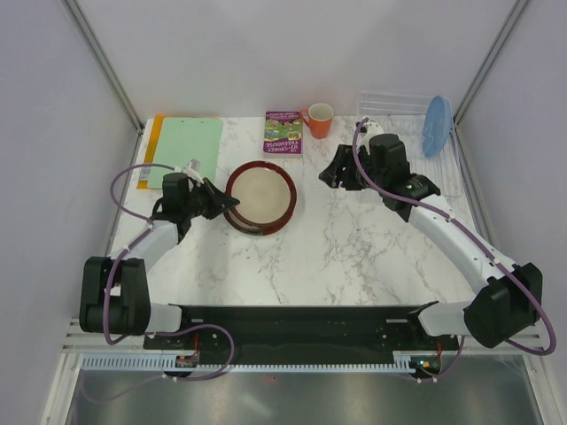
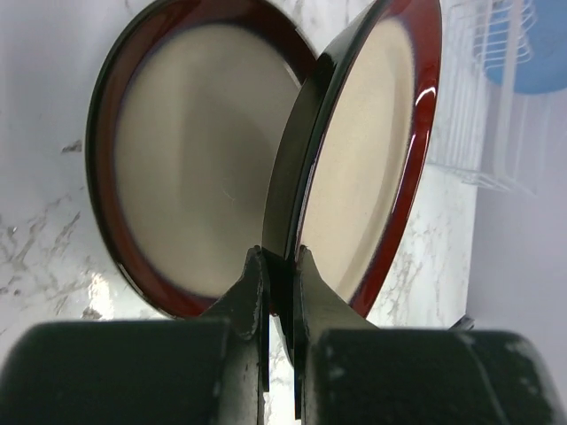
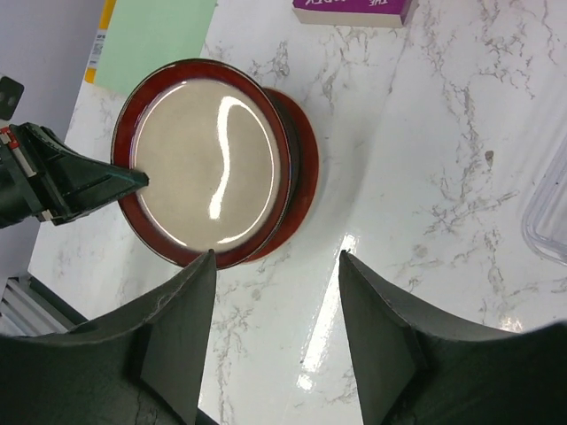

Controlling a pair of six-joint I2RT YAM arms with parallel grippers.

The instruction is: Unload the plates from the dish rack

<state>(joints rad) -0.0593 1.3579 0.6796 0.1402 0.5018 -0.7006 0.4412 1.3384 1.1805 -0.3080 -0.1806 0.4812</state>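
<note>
Left end effector (image 2: 279, 258) is clamping shut on the edge of a red-rimmed plate (image 2: 372, 159) with a cream centre. It is holding that plate at a tilt over a second plate (image 2: 186, 159) of the same look, which is lying flat on the marble table (image 1: 354, 257), left of the middle. Behind them a green clipboard (image 1: 184, 150) is lying. Further right, a purple book (image 1: 283, 133) and an orange mug (image 1: 319, 119) are sitting near the back edge. The right end effector (image 3: 275, 336) is hanging over bare table just right of the plates, jaws standing wide apart and gripping nothing. In the far right corner a light blue plate (image 1: 436, 124) is standing on edge in the dish rack (image 1: 399, 99).
</note>
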